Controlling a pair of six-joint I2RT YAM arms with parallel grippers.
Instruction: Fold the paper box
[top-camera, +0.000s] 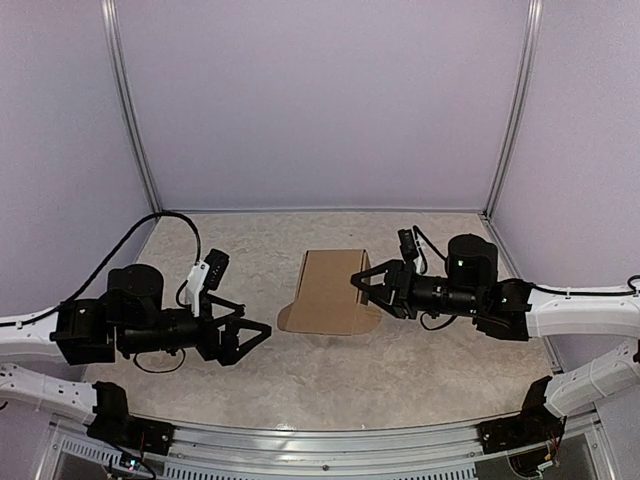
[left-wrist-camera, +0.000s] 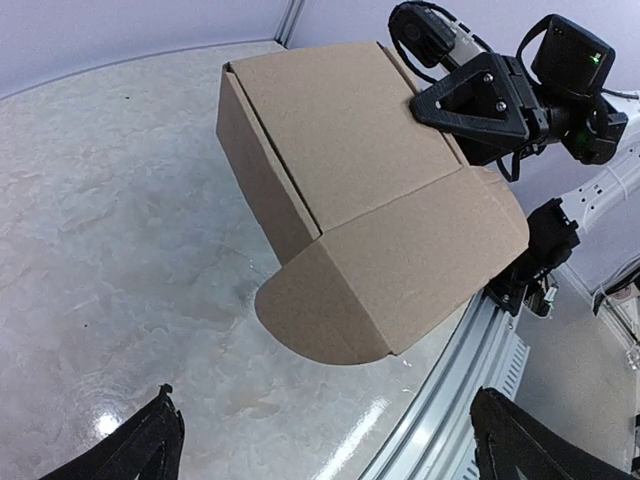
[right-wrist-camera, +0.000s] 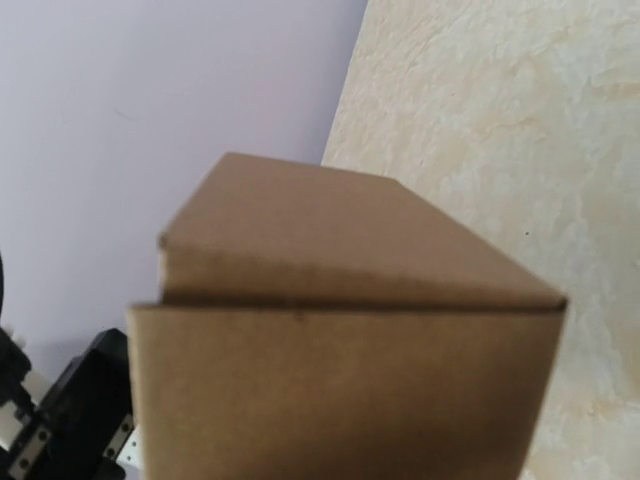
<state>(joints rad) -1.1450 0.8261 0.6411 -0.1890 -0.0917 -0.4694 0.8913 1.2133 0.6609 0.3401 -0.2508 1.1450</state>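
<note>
The left arm (top-camera: 30, 335) and right arm (top-camera: 585, 310) share white link shells and black joint housings. The left gripper (top-camera: 252, 330) carries 2 black triangular fingers (left-wrist-camera: 150, 445), with a white-and-black camera module (top-camera: 205, 275) above its wrist and a black cable (top-camera: 150, 222) looping behind. The right gripper (top-camera: 365, 288) is all black; a green light (top-camera: 459, 264) glows on its round motor housing (top-camera: 480, 255).

Plain brown paper box (top-camera: 327, 290), no print anywhere. The desk (top-camera: 420, 370) shows beige with pale marbled veining (cream streaks throughout). Left end effector (top-camera: 250, 328) black, right end effector (top-camera: 360, 288) black too; walls (top-camera: 320, 100) pale lilac.
</note>
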